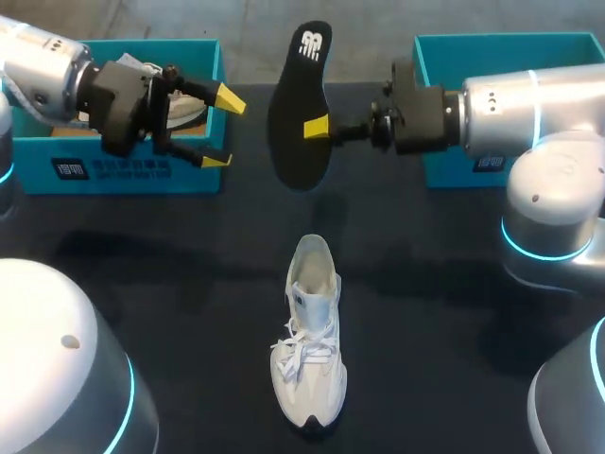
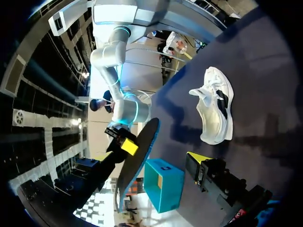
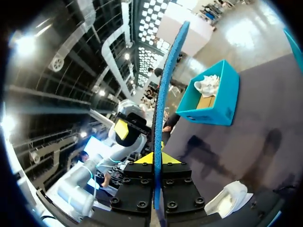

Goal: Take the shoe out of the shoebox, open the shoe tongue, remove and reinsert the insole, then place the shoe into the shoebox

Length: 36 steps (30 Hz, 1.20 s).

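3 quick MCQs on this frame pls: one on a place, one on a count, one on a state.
1. Where is the white shoe with splayed laces?
A) lying on the table, between the arms
B) inside a box
C) held in the air

2. How many teal boxes stand on the table?
A) one
B) two
C) three

3. The right gripper is:
A) open and empty
B) shut on the black insole
C) shut on a lace

Key:
1 A, as the head view shows the shoe flat on the dark tabletop.
2 B, as there is a left box and a right box.
3 B, as in the right wrist view both yellow tips clamp the insole's edge.
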Tool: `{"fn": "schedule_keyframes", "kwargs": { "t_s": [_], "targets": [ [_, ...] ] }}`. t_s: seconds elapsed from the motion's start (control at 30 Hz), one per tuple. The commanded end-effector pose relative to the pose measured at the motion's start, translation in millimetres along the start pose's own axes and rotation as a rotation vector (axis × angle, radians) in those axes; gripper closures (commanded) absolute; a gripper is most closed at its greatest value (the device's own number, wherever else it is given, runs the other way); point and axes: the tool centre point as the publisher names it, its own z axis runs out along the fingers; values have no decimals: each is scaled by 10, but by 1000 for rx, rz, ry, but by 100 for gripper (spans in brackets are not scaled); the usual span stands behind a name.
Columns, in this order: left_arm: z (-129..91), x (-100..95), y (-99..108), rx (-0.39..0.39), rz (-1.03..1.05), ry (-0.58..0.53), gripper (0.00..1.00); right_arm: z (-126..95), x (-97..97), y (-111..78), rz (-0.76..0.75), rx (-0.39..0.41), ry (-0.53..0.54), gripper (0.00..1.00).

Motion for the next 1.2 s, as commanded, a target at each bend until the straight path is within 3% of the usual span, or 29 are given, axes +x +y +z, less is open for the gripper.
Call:
{"fn": "schedule_keyframes", "kwargs": {
  "t_s": [0.03, 0.37, 1.2],
  "targets": [
    [-72, 34, -6, -4, -44, 38, 0, 2, -16, -43, -39, -8, -7, 100],
    [-152, 294, 123, -22, -173, 56, 0, -49, -126, -147, -117, -1, 27, 100],
    [-152, 294, 123, -22, -173, 56, 0, -66, -160, -158, -99, 9, 50, 100]
  ]
}}
